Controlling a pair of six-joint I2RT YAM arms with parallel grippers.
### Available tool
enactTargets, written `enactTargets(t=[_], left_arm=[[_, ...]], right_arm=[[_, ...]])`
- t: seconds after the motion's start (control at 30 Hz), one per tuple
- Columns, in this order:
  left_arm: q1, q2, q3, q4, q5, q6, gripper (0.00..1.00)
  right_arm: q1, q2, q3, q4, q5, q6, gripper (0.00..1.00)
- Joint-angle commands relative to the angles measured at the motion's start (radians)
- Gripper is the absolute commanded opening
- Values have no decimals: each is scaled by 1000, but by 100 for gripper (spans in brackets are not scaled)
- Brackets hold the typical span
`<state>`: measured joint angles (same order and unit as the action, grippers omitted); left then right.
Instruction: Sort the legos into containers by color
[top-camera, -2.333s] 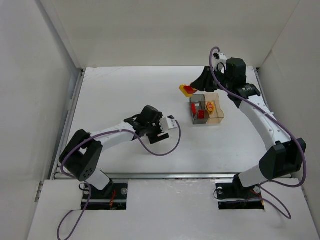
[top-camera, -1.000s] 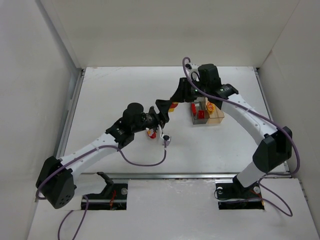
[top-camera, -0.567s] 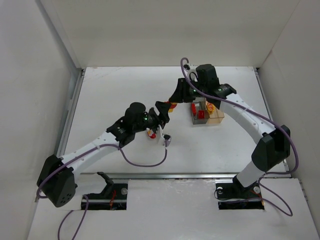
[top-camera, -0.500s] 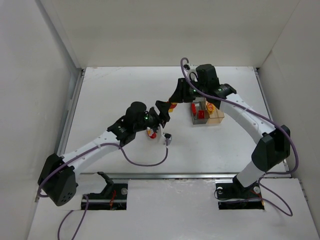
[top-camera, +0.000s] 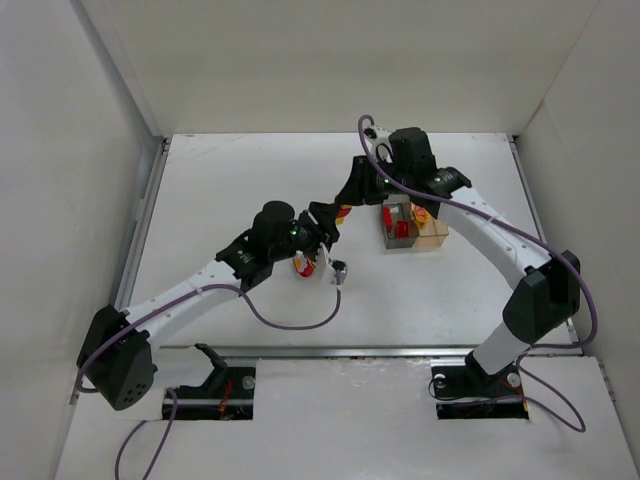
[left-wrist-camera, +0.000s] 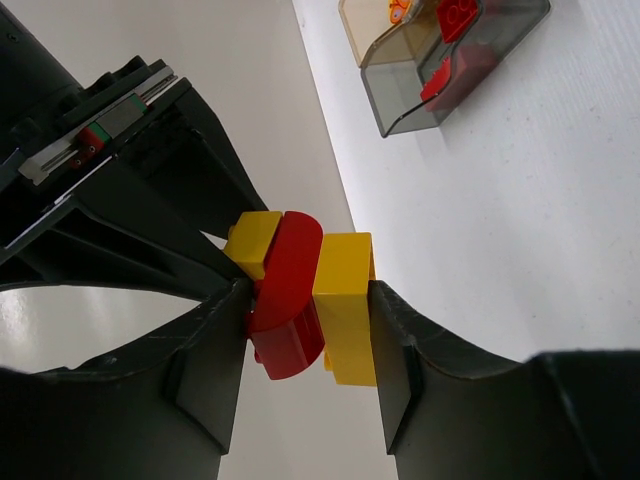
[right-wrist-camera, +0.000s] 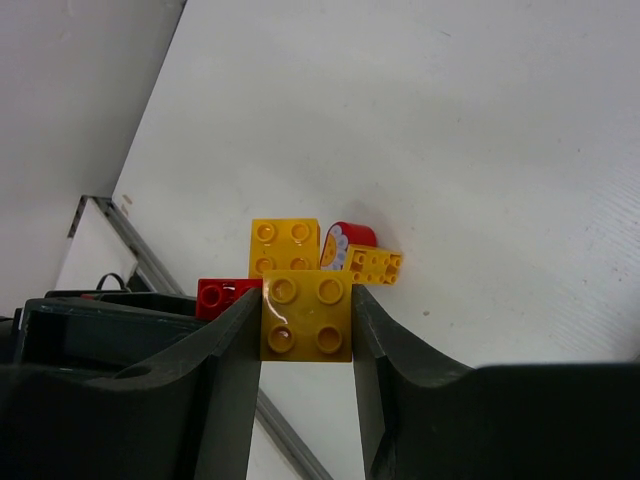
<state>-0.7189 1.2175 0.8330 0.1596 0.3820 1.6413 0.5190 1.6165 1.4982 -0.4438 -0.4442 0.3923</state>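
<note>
Left fingers (left-wrist-camera: 205, 370) are clamping the red-and-yellow brick stack (left-wrist-camera: 300, 300) while right fingers (right-wrist-camera: 225, 380) are gripping its yellow end brick (right-wrist-camera: 305, 315)

Glossy plastic legos (left-wrist-camera: 290, 290), matt table (top-camera: 230, 180)

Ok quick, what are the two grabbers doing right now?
Left gripper: closed on the stuck-together red and yellow legos.
Right gripper: closed on a yellow lego.
</note>
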Motion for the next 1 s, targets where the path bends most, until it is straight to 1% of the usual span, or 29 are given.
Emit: enactTargets(t=[0.0,0.03,0.07,0.13,0.17,0.3,0.43,0.5,0.67,0.7,0.77,0.83,0.87,0.9,0.97], left_arm=[[-5,4,34,11,-12,-37,12],[-5,4,34,11,-12,-37,1],[-5,4,34,11,-21,-37,0],[-5,4,34,1,-22,-37,0],[-5,4,34,-15,-22,-37,0],[-5,4,43,-127,0,-28,0],[-14,-15,43,-186,37,-28,0],[-23,-24,43,-186,46,-73,0],[-24,-24,34,-195,46,-130,0],[-24,-24,34,-186,35,-152,0],[-24,-24,34,-132,14,-257,0],[-24,-12,25,-91,-33,-354,0],[-24,-12,25,-71,-47,-461,0],[-24,-12,34,-40,-58,-516,0],[-2,11,58,-40,-71,-615,0]], right_arm=[[19,-30,66,42,-22,8,0],[19,-30,66,42,-22,8,0],[19,-30,66,42,-22,8,0],[19,-30,66,42,-22,8,0],[19,-30,66,33,2,8,0],[-30,-30,66,33,25,20,0],[-77,-53,57,53,70,33,0],[-89,-62,57,53,119,33,0],[-143,-63,57,73,134,33,0],[-143,-52,57,56,151,10,0],[-181,-43,44,18,266,-30,0],[-212,-4,13,-56,341,-93,0],[-249,6,-1,-74,376,-111,0],[-269,16,-33,-87,377,-127,0],[-303,25,-67,-96,377,-148,0]])
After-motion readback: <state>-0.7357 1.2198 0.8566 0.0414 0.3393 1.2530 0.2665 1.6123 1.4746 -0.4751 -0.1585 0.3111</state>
